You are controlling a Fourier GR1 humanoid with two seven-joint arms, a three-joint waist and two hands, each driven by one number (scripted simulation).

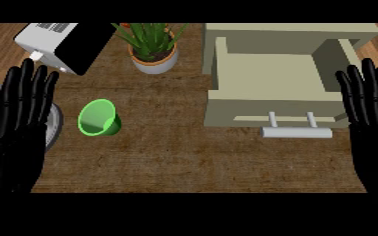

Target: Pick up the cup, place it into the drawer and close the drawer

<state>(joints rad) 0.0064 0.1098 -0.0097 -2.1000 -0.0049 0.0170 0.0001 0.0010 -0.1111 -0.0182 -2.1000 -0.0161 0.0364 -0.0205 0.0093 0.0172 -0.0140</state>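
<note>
A green cup (99, 118) stands upright on the brown counter at the left, its mouth facing up. The beige drawer (269, 82) stands pulled open at the right, nothing inside, with a grey bar handle (296, 132) on its front. My left hand (24, 110) rests open at the left edge, fingers up, a little left of the cup and apart from it. My right hand (362, 110) rests open at the right edge, beside the drawer's right wall.
A potted plant (153, 50) stands at the back, between the cup and the drawer. A white and black appliance (63, 42) sits at the back left. A grey round object (53, 127) shows partly behind my left hand.
</note>
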